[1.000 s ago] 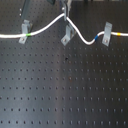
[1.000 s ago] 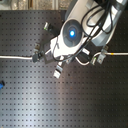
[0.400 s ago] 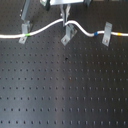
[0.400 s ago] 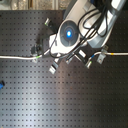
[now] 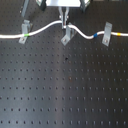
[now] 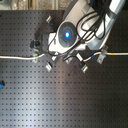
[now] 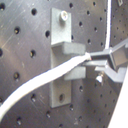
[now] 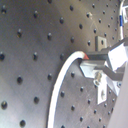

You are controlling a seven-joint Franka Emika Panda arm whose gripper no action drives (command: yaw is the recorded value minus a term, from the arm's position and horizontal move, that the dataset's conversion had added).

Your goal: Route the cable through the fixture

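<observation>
First exterior view: black perforated surface, three grey clips in a row near the far edge. The cable runs white across the whole row. From the first exterior view's left it lies flat, passes the left clip at a green-yellow band, rises to a hump at the middle, dips, then reaches the right clip with a blue band just before it and a yellow band beyond it.

The fixture stands mid-row, directly under the gripper. The cable's hump peaks just above the fixture's top, at the fingers. The fingers are closed down narrow on the cable at that peak.

First wrist view: the fixture is seen from above, a flat foot with a screw at one end and two raised blocks. The cable crosses over the fixture between the blocks and ends in the dark fingers, which pinch it. Whether the cable sits down in the slot or rides just over it cannot be told.

Second wrist view: the cable arcs up off the surface into the fingers; a clip shows beyond, small.

Second exterior view: the arm body with a blue lit ring covers the middle of the row. The cable shows to either side of it.
</observation>
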